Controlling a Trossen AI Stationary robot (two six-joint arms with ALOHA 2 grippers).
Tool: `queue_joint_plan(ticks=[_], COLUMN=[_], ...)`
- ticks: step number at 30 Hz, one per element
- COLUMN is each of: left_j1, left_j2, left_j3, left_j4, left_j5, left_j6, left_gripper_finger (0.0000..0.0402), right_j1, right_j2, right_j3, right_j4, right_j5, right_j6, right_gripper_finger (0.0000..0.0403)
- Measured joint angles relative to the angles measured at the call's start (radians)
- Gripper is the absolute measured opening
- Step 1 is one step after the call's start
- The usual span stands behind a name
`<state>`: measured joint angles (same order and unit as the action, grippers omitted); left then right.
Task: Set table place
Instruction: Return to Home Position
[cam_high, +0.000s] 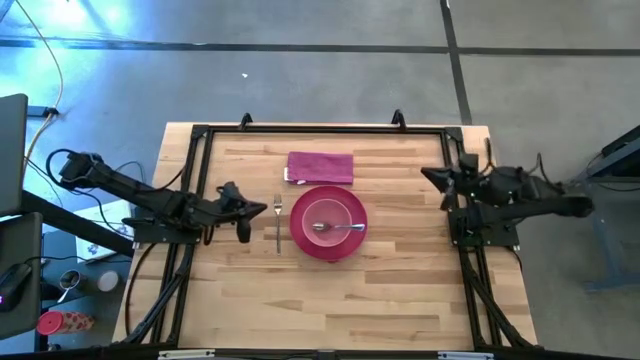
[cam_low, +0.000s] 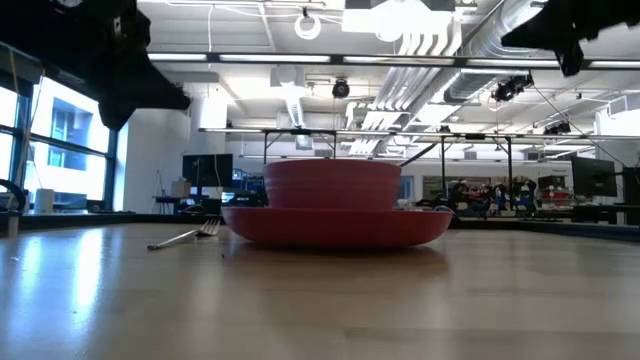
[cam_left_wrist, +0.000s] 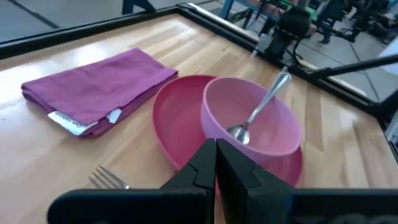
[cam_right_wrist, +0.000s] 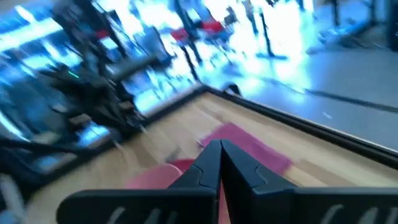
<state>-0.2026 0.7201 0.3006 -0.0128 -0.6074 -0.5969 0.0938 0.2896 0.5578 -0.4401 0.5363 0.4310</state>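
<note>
A pink bowl (cam_high: 327, 220) sits on a large pink plate (cam_high: 300, 232) at the table's middle. A silver spoon (cam_high: 340, 228) lies in the bowl, its handle leaning on the rim (cam_left_wrist: 278, 84). A silver fork (cam_high: 278, 224) lies flat on the table left of the plate. A folded magenta napkin (cam_high: 320, 167) lies flat behind the plate. My left gripper (cam_high: 258, 210) is shut and empty, raised just left of the fork. My right gripper (cam_high: 432, 176) is shut and empty, raised near the table's right edge.
The black rail frame (cam_high: 320, 129) edges the wooden table (cam_high: 330, 300). Bare wood lies in front of the plate and on both sides. Cables and a red cup (cam_high: 50, 322) lie on the floor beyond the table's left edge.
</note>
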Motion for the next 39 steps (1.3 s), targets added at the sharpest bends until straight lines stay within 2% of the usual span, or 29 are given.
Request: queue_joint_plan(ticks=[2, 5, 6, 8, 10, 14, 16, 19, 25, 30, 34, 39], left_j1=[0.000, 0.000, 0.000, 0.000, 0.000, -0.001, 0.000, 0.000, 0.000, 0.000, 0.000, 0.000], left_j2=[-0.025, -0.079, -0.102, -0.155, -0.205, -0.329, -0.370, -0.391, -0.402, -0.399, -0.396, -0.396], left_j3=[-0.027, -0.073, -0.090, -0.130, -0.175, -0.285, -0.290, -0.288, -0.290, -0.290, -0.290, -0.290], left_j4=[0.015, 0.013, 0.013, 0.021, 0.047, 0.097, 0.100, 0.099, 0.077, 0.079, 0.080, 0.080], left_j5=[0.019, 0.028, 0.030, 0.034, 0.037, 0.040, 0.040, 0.026, 0.032, 0.032, 0.032, 0.032], left_j6=[0.015, 0.025, 0.023, 0.020, 0.016, -0.013, 0.020, 0.074, 0.066, 0.106, 0.123, 0.121], left_gripper_finger=[0.0000, 0.0000, 0.0000, 0.0000, 0.0000, 0.0000, 0.0000, 0.0000, 0.0000, 0.0000, 0.0001, 0.0001], right_j1=[-0.008, -0.018, -0.021, -0.022, -0.022, -0.022, -0.022, -0.022, -0.022, -0.022, -0.022, -0.022], right_j2=[-0.115, -0.276, -0.288, -0.282, -0.256, -0.286, -0.287, -0.286, -0.284, -0.285, -0.285, -0.284], right_j3=[-0.099, -0.204, -0.226, -0.246, -0.256, -0.289, -0.301, -0.350, -0.472, -0.472, -0.472, -0.471], right_j4=[0.073, 0.086, 0.094, 0.068, 0.118, 0.090, 0.105, 0.122, 0.228, 0.280, 0.239, 0.230], right_j5=[-0.036, -0.095, -0.101, -0.129, -0.154, -0.195, -0.199, -0.216, -0.215, -0.155, -0.090, -0.085], right_j6=[-0.024, -0.030, -0.029, -0.045, -0.066, -0.066, -0.066, -0.058, -0.013, -0.134, -0.139, -0.151], right_gripper_finger=[0.0000, 0.0000, 0.0000, 0.0000, 0.0000, 0.0000, 0.0000, 0.0000, 0.0000, 0.0000, 0.0000, 0.0000])
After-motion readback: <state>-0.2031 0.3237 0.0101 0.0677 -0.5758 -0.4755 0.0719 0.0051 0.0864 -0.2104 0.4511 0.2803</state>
